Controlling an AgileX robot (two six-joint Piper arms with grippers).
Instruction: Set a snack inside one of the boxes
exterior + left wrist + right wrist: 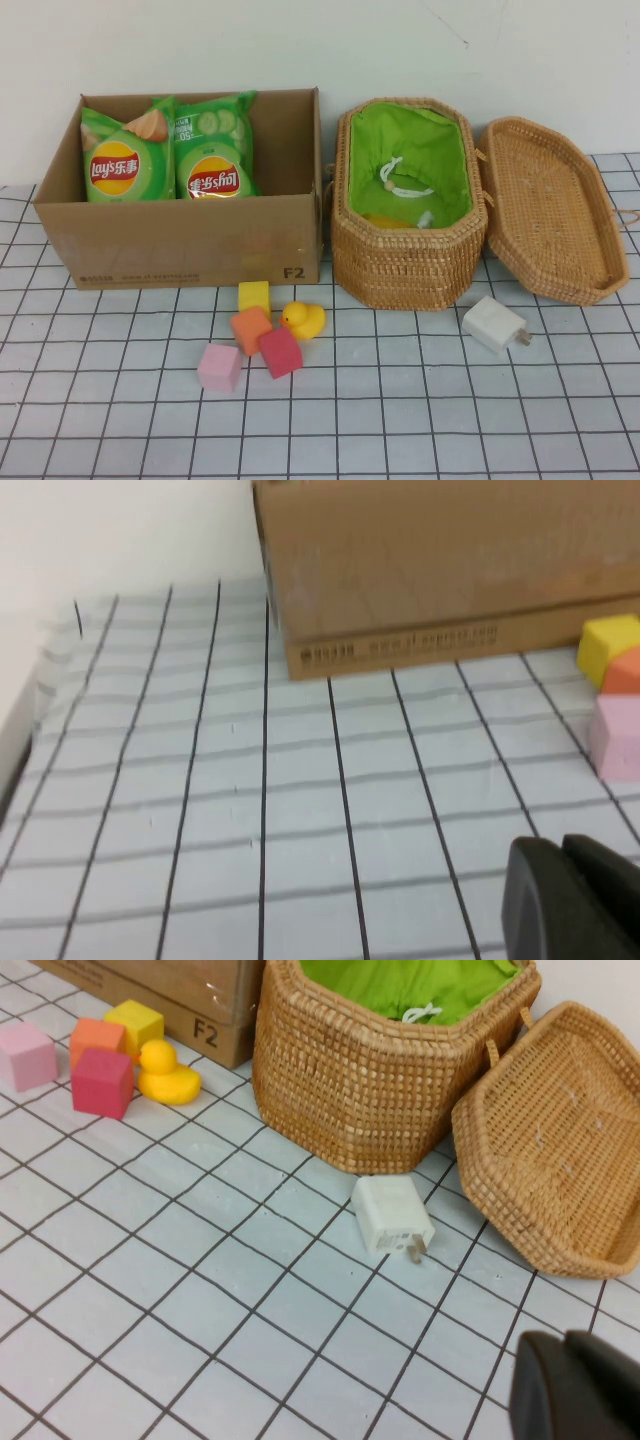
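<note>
Two green chip bags, one (122, 157) on the left and one (214, 147) beside it, stand inside the open cardboard box (190, 245) at the back left. An open wicker basket (405, 255) with green lining stands to its right. Neither arm shows in the high view. My left gripper (562, 852) is shut and empty, raised over the table, well away from the cardboard box's front (450, 570). My right gripper (566, 1348) is shut and empty, over the table in front of the basket (370, 1080).
The wicker lid (550, 210) lies to the right of the basket. A white charger plug (495, 324) lies in front of it. A yellow duck (302, 320) and several coloured foam blocks, among them a pink one (220, 367), sit before the box.
</note>
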